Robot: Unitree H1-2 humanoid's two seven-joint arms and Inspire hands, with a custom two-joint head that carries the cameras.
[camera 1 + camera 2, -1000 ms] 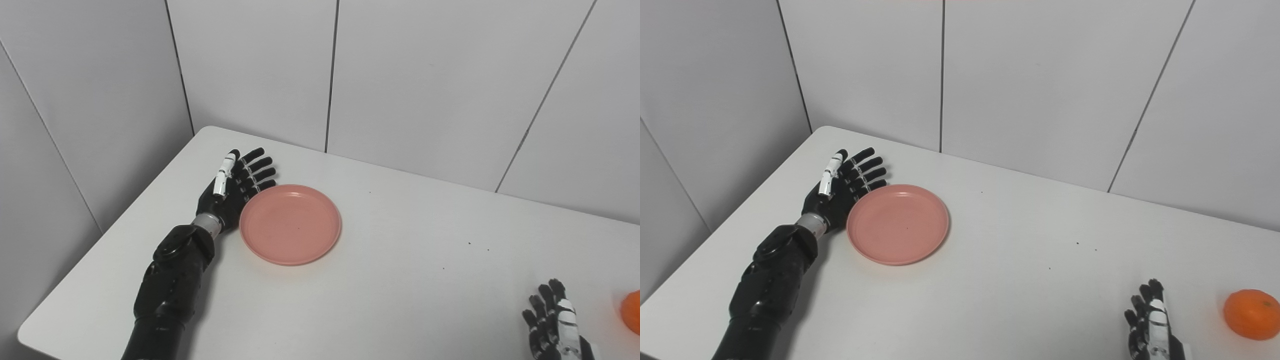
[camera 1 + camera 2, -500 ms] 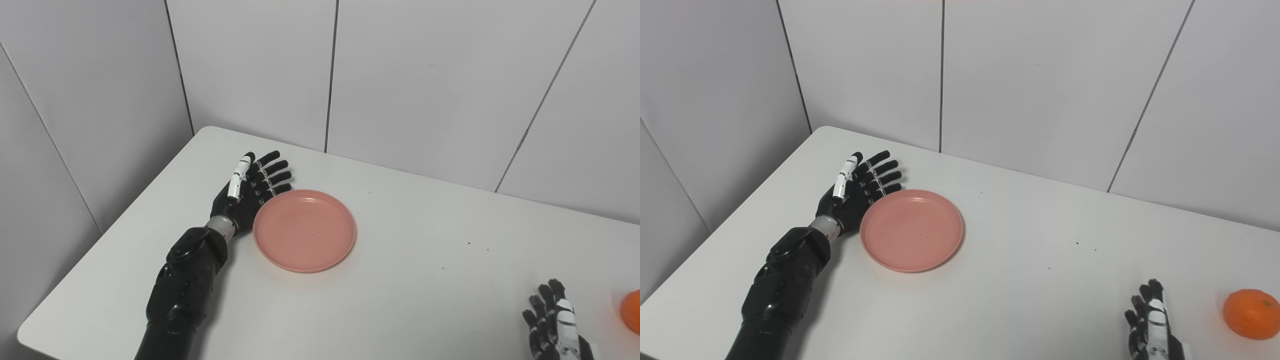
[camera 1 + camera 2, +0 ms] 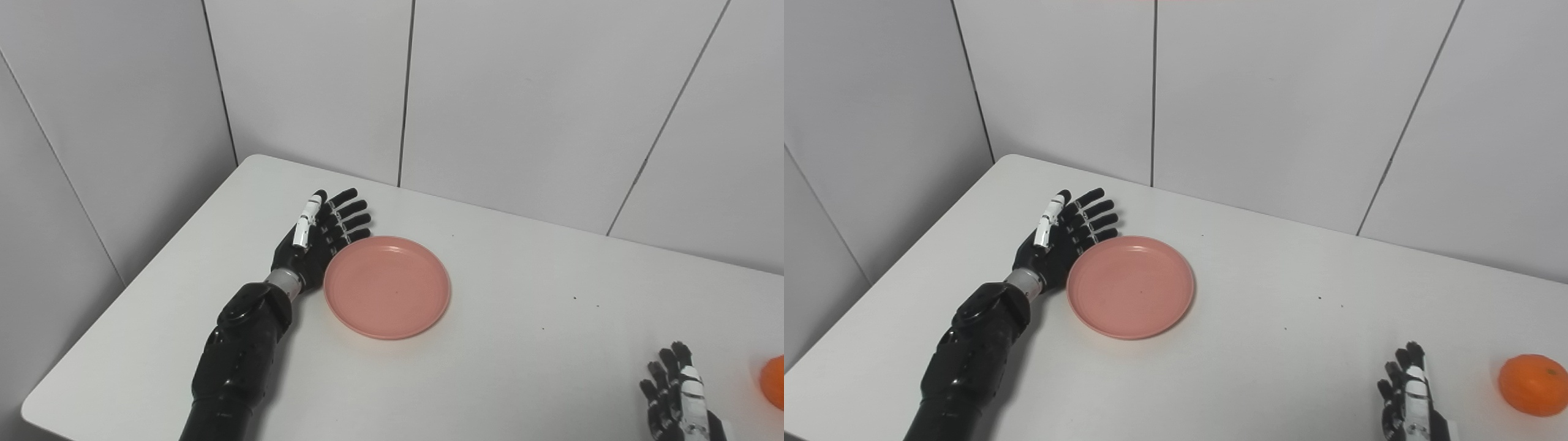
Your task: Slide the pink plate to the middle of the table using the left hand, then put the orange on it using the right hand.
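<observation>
- Round, shallow pink plastic plate lies flat on the white rectangular table, left of the table's middle, nothing on it.
- Left hand, black with a white-tipped thumb: fingers straight and spread, holding nothing. It stands on edge with the palm facing the plate; the heel of the palm and the lowest fingers are pressed against the plate's left rim.
- Left forearm runs from the bottom edge up to the plate's left side, low over the table.
- Right hand, black with a white strip along the back: only partly in view at the bottom right, fingers extended and apart, empty, over the table.
- Round orange fruit sits on the table near its right end, just right of the right hand, not touching it and well apart from the plate.
- Grey panelled wall behind the table.
</observation>
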